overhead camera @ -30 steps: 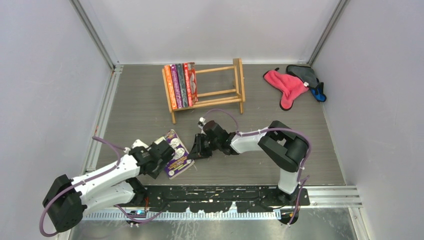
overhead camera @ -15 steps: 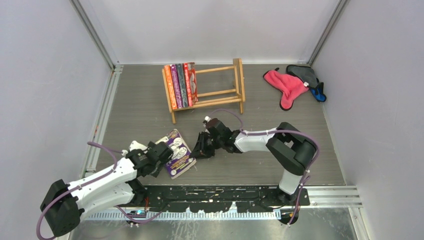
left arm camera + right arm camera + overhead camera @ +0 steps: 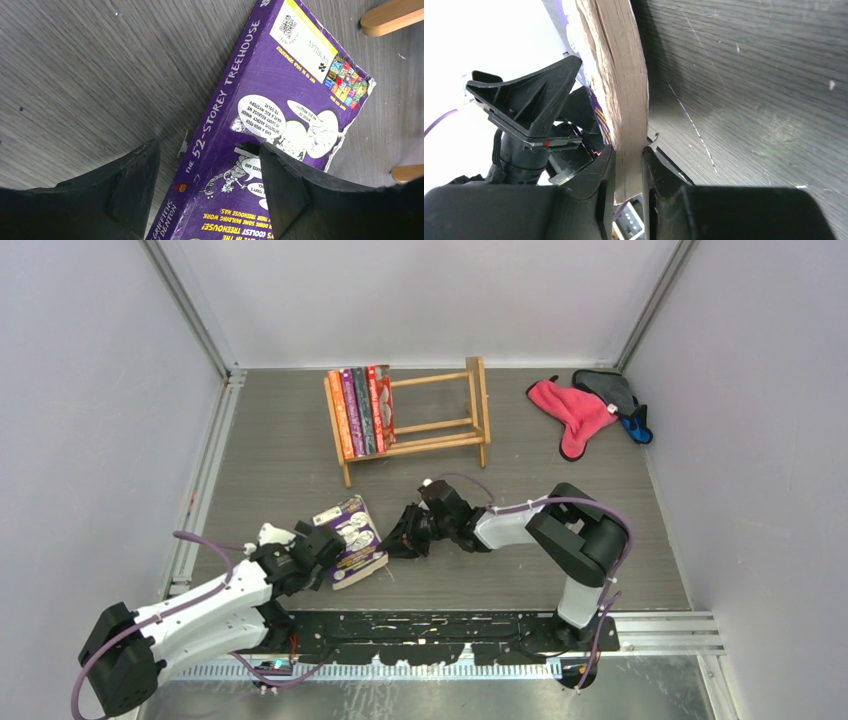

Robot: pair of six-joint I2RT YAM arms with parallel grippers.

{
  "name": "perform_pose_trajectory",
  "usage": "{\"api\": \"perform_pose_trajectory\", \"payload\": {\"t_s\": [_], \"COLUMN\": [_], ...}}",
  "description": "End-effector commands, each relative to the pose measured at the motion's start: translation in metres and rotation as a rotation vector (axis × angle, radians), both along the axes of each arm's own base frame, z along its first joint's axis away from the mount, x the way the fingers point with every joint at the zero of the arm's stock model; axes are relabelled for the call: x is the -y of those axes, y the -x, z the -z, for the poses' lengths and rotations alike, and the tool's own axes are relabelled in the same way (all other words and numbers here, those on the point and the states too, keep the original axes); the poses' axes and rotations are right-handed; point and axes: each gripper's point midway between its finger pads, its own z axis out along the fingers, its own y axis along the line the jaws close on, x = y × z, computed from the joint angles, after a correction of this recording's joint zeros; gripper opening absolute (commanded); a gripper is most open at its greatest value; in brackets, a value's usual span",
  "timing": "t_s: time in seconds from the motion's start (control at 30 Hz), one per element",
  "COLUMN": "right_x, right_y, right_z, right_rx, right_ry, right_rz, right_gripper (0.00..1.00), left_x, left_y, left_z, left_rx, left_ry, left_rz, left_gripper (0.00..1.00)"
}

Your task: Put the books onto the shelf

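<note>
A purple book (image 3: pixel 352 532) lies between my two grippers near the table's front, its right side raised off the tabletop. My right gripper (image 3: pixel 400 540) is shut on the book's page edge (image 3: pixel 624 90), one finger on each cover (image 3: pixel 628 160). My left gripper (image 3: pixel 322 560) stands open over the book's left side. One finger sits on the table left of the spine, the other over the cover (image 3: pixel 207 155). The wooden shelf (image 3: pixel 440 425) stands at the back with several books (image 3: pixel 362 410) upright at its left end.
A pink cloth (image 3: pixel 572 412) and a grey cloth (image 3: pixel 608 388) with a blue piece (image 3: pixel 640 428) lie at the back right. Grey walls close in the left, back and right sides. The arm bases and a metal rail run along the near edge.
The right wrist has drifted a little to the right, still gripping the book's edge. The book has shifted slightly up and left, and the left gripper has moved a little with it.
</note>
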Motion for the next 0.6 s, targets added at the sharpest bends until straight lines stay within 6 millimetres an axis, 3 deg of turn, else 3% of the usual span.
{"api": "perform_pose_trajectory", "payload": {"t_s": [0.0,0.3,0.5,0.57], "right_x": [-0.017,-0.016,-0.015,-0.015], "right_y": [-0.005,-0.003,-0.001,-0.001], "right_z": [-0.033,-0.042,-0.039,-0.037], "right_rx": [-0.049,-0.082,-0.115,-0.124], "right_ry": [-0.175,-0.202,-0.213,-0.216], "right_rz": [0.027,0.027,0.03,0.032], "right_gripper": [0.01,0.01,0.01,0.01], "left_x": [0.0,0.0,-0.003,-0.002], "left_y": [-0.01,-0.016,-0.021,-0.021], "left_z": [-0.005,-0.003,-0.009,-0.011], "left_rx": [0.067,0.144,0.22,0.235], "left_ry": [0.018,0.085,0.125,0.132], "left_rz": [-0.035,-0.065,-0.078,-0.071], "left_gripper": [0.73,0.69,0.59,0.52]}}
